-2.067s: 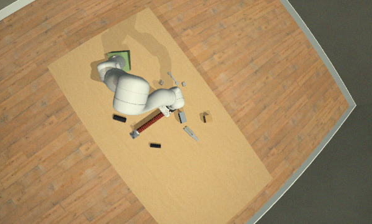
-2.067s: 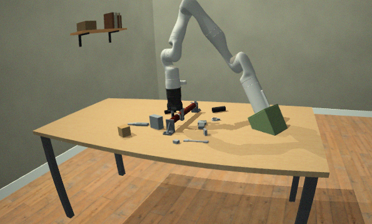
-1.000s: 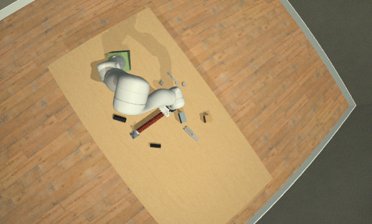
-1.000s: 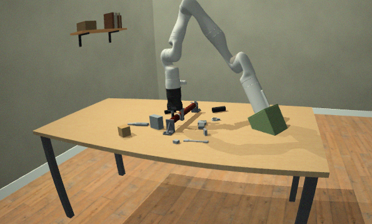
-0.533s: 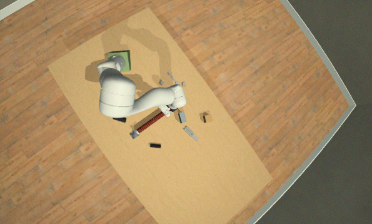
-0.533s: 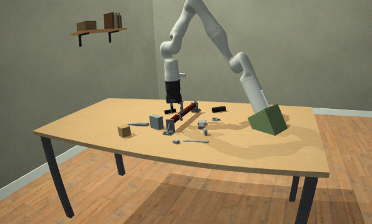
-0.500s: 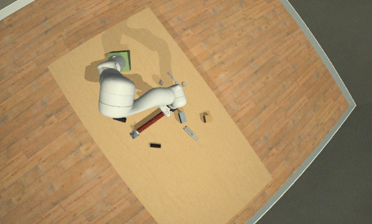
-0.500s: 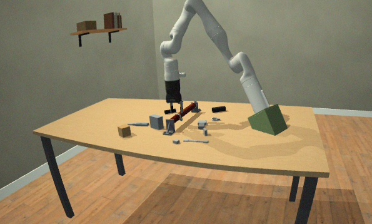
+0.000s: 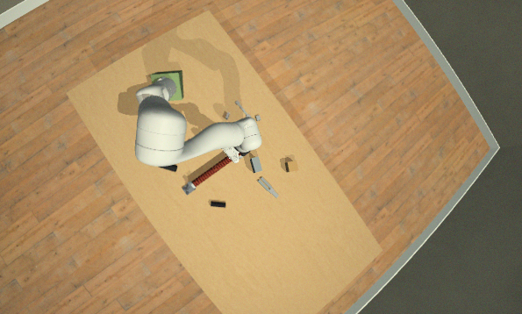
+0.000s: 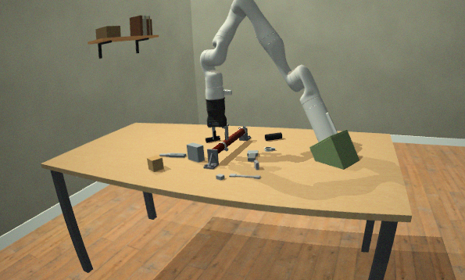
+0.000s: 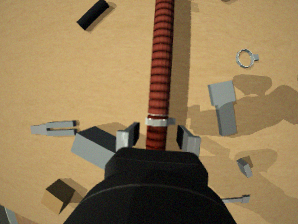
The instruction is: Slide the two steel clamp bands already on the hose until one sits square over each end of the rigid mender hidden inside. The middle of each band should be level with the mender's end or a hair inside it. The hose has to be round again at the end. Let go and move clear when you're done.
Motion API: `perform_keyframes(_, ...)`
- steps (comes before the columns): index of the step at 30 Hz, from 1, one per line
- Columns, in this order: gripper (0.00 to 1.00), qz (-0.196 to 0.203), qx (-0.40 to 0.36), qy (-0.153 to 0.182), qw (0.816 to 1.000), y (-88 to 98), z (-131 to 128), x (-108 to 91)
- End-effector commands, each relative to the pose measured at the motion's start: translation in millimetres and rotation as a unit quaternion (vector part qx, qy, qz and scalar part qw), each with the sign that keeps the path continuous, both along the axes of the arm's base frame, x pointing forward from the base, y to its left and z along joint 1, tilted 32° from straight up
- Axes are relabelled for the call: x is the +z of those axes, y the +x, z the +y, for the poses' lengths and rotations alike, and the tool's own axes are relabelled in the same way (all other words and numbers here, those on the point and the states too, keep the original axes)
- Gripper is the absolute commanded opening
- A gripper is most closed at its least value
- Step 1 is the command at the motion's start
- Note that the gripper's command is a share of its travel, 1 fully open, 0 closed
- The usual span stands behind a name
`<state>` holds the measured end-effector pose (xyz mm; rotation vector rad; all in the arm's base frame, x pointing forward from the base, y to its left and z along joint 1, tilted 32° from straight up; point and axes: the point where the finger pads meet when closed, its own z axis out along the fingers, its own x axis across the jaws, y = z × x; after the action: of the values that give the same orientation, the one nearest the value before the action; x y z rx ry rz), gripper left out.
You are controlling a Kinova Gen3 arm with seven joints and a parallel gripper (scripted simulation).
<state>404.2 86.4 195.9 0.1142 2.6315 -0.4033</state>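
My gripper (image 10: 220, 137) (image 11: 158, 131) is wide open, nothing held — fingers either side of the red hose (image 9: 211, 171) (image 10: 234, 138) (image 11: 161, 65). One clamp band (image 10: 225, 146) (image 11: 158, 121) rings it just ahead of my fingertips. Can't tell whether it's over the mender's end; mender hidden, second band not made out — so likely unfinished, roundness unchecked.

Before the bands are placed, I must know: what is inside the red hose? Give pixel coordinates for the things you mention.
The wall of the red hose (image 9: 211, 171) (image 10: 234, 137) (image 11: 160, 65) covers its inside, so no mender can be seen there.
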Motion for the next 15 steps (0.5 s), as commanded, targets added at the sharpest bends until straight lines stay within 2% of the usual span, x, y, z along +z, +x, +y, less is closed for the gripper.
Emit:
perform_keyframes(1, 1.0, 0.003, 0.002, -0.001, 1.0, -2.9, 1.4, 0.6)
perform_keyframes(9, 1.0, 0.004, 0.001, -0.002, 1.0, -4.0, -2.3, 1.4)
perform_keyframes(15, 1.0, 0.004, 0.001, -0.001, 1.0, -6.6, -16.3, 6.3)
